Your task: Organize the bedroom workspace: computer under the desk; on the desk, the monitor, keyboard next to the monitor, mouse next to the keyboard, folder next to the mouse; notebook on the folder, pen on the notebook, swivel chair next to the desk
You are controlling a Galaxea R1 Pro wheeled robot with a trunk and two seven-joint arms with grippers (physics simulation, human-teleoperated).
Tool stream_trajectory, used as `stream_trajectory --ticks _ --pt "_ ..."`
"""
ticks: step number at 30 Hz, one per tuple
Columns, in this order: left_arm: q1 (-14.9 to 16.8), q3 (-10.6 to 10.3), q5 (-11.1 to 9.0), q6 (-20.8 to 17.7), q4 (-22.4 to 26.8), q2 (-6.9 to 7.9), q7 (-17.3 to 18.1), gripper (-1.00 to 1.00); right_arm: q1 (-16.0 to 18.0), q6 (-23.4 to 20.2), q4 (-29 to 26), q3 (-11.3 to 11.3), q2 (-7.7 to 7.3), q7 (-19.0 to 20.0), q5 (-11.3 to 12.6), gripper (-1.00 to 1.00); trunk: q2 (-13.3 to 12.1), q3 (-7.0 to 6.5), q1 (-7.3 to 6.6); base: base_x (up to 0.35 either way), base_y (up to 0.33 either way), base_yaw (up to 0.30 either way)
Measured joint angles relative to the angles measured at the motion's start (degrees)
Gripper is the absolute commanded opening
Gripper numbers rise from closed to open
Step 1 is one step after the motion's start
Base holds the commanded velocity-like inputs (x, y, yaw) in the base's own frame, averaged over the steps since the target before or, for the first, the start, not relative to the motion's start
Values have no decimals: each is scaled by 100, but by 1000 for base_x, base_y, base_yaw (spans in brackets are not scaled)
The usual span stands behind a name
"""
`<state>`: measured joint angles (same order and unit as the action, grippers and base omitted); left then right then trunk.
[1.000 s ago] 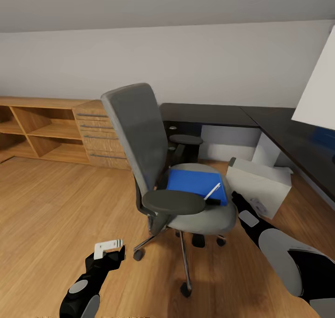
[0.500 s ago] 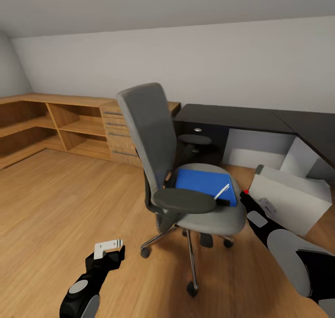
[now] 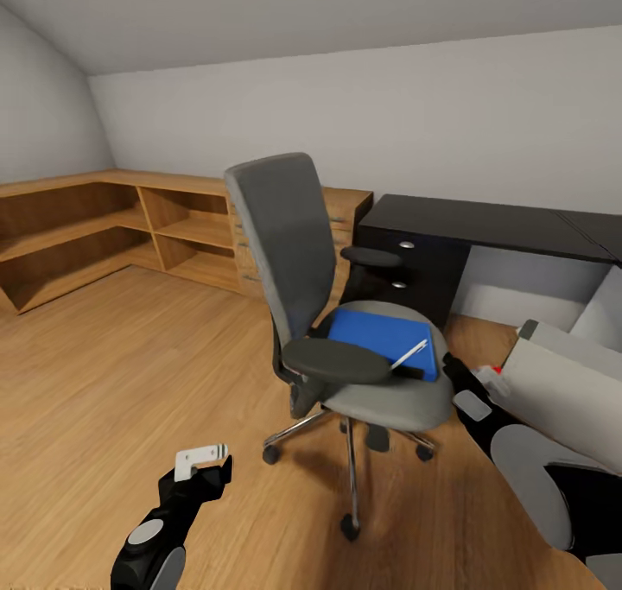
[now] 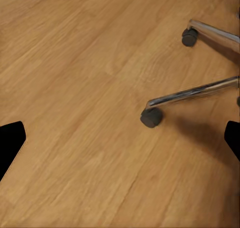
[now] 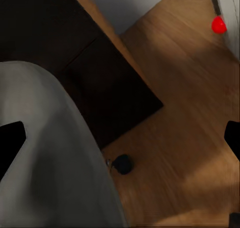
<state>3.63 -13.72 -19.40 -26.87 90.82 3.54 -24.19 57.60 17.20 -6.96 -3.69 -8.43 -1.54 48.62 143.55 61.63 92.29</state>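
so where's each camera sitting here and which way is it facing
Head view: high on the robot, looking forward and down at the swivel chair with the blue folder; both arms show, left gripper low.
Left wrist view: near the left gripper, facing the wood floor; dark fingertips at the edges.
Right wrist view: beside the chair seat, facing floor.
Shared: chair casters.

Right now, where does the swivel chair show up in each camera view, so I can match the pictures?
Head view: the swivel chair stands mid-picture, with a blue folder on its seat.
Left wrist view: two chrome base legs, and casters on the wood floor.
Right wrist view: the grey seat edge is close to the camera, with one caster beyond it.
Shared landmark: the wood floor and the chair's casters.
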Motion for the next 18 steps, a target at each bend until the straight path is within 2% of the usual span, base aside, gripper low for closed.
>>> stream_trajectory --ticks 4,5,14,18 --pt "1 -4 -4 -1 -8 0 0 100 -2 -19 -66 15 223 1 -19 100 0 0 0 0 0 21" --pt "1 -6 -4 0 -9 0 0 100 -2 -205 -139 35 225 6 -7 100 0 0 0 0 0 5" --pt "2 -11 -4 0 -11 0 0 100 -2 -205 -131 68 226 20 -35 100 0 0 0 -4 0 1" --pt "2 -11 -4 1 -11 0 0 100 -2 -209 -107 69 226 19 -31 100 -1 0 3 -188 -49 0"
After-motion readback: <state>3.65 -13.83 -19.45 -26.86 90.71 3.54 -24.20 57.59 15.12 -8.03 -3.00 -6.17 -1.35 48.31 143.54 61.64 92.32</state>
